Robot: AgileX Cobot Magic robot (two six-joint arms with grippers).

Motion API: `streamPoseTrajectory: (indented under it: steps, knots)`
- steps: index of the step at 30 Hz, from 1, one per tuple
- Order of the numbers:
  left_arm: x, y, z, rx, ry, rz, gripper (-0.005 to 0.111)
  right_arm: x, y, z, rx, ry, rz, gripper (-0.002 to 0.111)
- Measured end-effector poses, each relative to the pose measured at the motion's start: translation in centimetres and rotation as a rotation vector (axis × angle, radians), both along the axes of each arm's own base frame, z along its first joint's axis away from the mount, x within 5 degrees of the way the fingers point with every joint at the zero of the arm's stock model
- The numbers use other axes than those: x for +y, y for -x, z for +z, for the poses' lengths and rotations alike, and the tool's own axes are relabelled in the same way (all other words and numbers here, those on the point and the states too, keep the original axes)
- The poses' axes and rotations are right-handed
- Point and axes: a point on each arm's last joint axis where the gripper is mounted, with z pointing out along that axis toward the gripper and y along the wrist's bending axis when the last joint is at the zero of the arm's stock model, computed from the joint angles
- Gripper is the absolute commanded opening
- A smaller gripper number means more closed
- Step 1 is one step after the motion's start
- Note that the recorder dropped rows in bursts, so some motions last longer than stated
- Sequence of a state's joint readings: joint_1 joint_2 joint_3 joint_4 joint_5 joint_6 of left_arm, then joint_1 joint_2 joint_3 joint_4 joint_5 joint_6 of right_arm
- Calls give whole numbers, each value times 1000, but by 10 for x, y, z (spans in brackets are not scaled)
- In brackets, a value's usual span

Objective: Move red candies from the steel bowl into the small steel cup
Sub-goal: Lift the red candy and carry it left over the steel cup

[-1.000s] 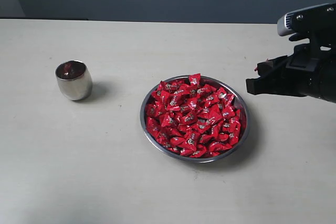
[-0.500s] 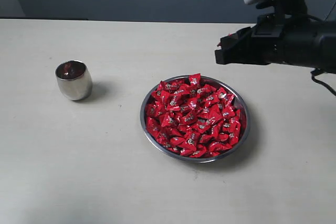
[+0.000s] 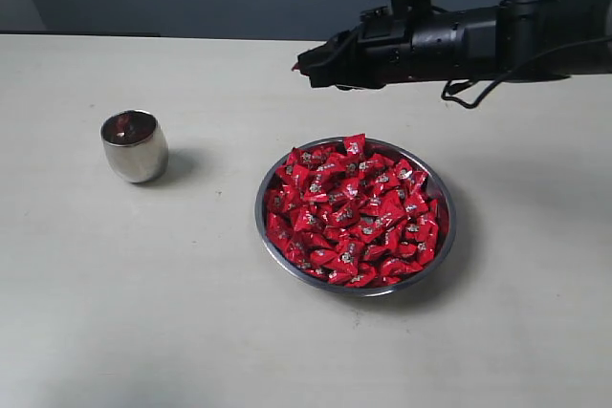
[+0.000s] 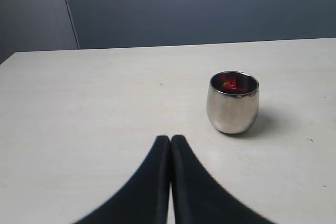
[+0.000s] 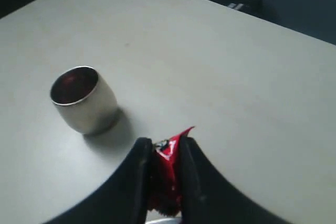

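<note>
The right gripper (image 5: 165,148), partly closed, is clamped on one red candy (image 5: 167,182), held aloft well short of the small steel cup (image 5: 84,100), while the steel bowl (image 3: 259,203), well apart from that cup, is heaped with red candies (image 3: 354,212); such light, slippery wrappers are judged best pinched mid-body.

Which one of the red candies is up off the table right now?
The single candy pinched between the right gripper's fingers, held in the air. The other candies lie heaped in the steel bowl, apart from some red inside the small steel cup.
</note>
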State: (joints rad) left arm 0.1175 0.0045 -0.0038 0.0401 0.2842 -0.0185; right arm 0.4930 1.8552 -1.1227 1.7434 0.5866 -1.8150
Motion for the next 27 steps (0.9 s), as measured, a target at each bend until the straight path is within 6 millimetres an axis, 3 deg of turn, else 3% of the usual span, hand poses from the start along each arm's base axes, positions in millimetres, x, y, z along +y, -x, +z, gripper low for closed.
streamPoseTrajectory:
  steps: [8, 16, 27]
  knots:
    - [0, 0, 0, 0, 0, 0, 0, 40, -23, -16, 28, -82, 124, -1]
    - [0, 0, 0, 0, 0, 0, 0, 98, -19, -22, 38, -93, 231, -1]
    - [0, 0, 0, 0, 0, 0, 0, 145, -19, -33, 77, -15, 301, -1]
